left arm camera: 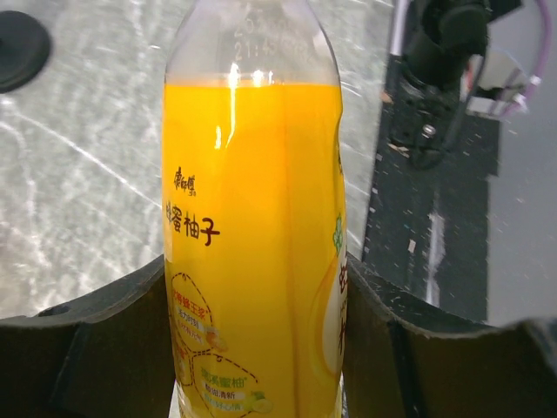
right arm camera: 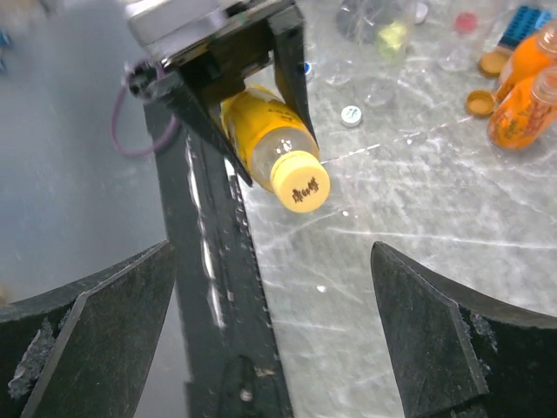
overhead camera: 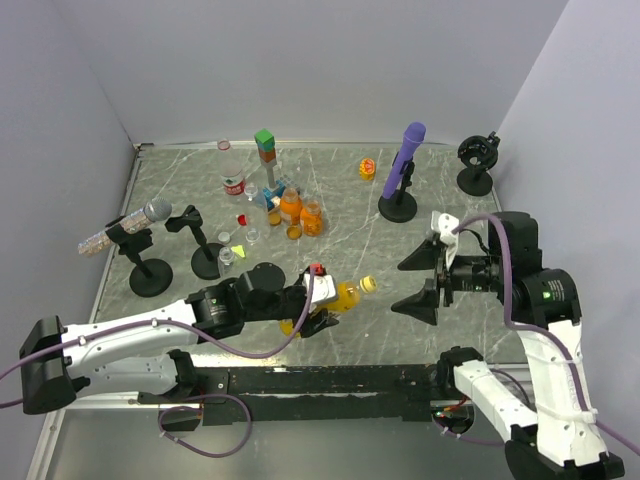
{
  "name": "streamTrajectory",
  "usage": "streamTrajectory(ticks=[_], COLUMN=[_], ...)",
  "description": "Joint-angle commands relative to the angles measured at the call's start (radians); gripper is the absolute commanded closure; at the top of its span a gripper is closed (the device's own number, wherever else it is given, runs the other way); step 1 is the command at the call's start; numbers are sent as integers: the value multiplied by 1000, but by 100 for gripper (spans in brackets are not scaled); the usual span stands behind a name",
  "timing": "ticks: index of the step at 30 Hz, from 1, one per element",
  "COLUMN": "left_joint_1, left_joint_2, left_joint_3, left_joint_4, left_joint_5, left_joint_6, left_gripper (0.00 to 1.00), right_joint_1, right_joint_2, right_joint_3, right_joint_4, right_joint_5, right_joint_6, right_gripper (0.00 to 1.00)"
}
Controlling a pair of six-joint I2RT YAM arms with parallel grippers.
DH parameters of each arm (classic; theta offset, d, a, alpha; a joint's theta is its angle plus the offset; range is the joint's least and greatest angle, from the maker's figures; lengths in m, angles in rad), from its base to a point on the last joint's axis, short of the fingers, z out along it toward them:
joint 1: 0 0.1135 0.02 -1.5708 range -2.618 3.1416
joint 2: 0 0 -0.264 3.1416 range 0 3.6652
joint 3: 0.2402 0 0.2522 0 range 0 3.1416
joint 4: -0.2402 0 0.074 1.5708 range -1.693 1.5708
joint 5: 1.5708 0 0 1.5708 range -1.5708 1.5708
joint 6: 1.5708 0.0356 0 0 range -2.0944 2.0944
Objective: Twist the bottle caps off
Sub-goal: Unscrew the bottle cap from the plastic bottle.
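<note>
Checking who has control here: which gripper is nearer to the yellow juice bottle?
Left. The left gripper is clamped around the body of the yellow juice bottle. The right gripper stands open and apart from it, facing its cap.

The juice bottle sits between the fingers of the left pincer at the near middle of the table, tilted, its cap pointing right. The right pincer stands just right of the cap, apart from it, with the cap facing the gap between its fingers. Behind the bottle, towards the table's middle, stands a group of small bottles, and behind those a stack of blocks. A microphone on a stand stands to the right rear.
</note>
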Motion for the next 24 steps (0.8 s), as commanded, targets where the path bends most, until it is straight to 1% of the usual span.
streamTrajectory(ticks=[1, 3, 6, 8, 11, 13, 14, 16, 19, 24], left_joint_1=[-37, -77, -123, -146, -170, -181, -184, -187, -193, -201], left_joint_2=[-27, -23, -6, 11, 34, 54, 65, 80, 106, 135], left_joint_3=[26, 29, 34, 26, 14, 16, 19, 28, 46, 63], left_joint_4=[139, 151, 174, 197, 234, 251, 256, 260, 260, 263], left_joint_5=[-123, -206, -375, -435, -496, -518, -524, -530, -542, -550], left_joint_6=[-4, 17, 28, 24, 13, 11, 11, 13, 13, 13], left_gripper=[96, 97, 97, 97, 97, 97, 97, 97, 97, 97], right_joint_1=[-59, -66, -67, -66, -66, -64, -64, -59, -41, -29], right_joint_2=[3, 35, 108, 141, 165, 182, 191, 202, 214, 234], right_joint_3=[-71, -93, -70, -54, -61, -65, -68, -74, -76, -76], right_joint_4=[174, 183, 105, 82, 102, 102, 103, 117, 125, 128], right_joint_5=[-77, -74, -118, -111, -74, -65, -60, -54, -35, -12], right_joint_6=[298, 383, 349, 351, 392, 403, 411, 424, 438, 443], right_gripper=[1, 1, 1, 1, 2, 6, 11, 14, 15, 20])
